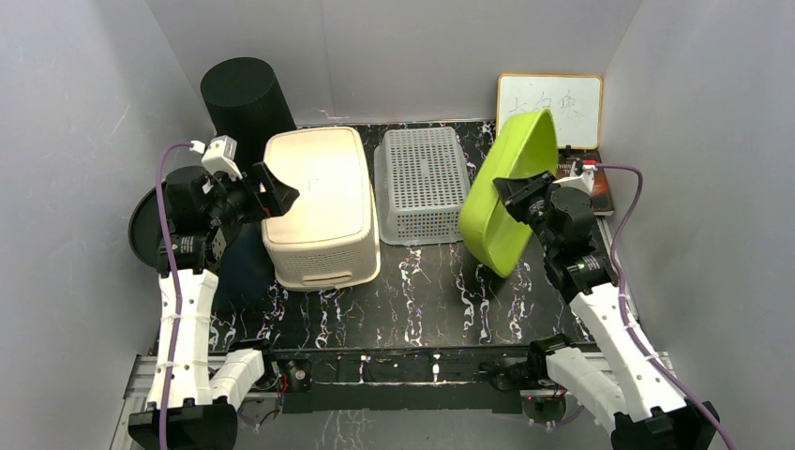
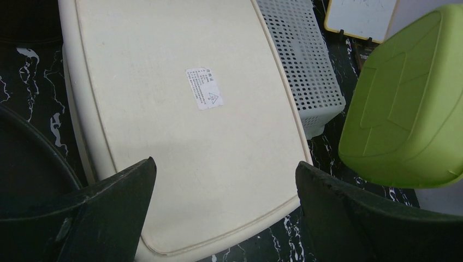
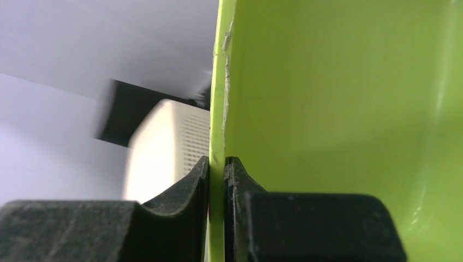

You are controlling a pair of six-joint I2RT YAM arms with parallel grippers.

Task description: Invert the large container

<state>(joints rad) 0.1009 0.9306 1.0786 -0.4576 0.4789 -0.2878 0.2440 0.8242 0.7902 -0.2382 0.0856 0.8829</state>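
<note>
With the right gripper [image 3: 217, 166] pinching the rim of the lime-green tub [image 1: 511, 150], which stands tilted on edge at the table's right beside the perforated basket [image 1: 422, 183], roll it over without slackening; the left gripper [image 2: 224, 164] hangs wide open over the cream bin [image 2: 180, 142].

Lime-green container [image 1: 502, 202], cream bin [image 1: 319, 202], black marbled table [image 1: 441, 292]
</note>
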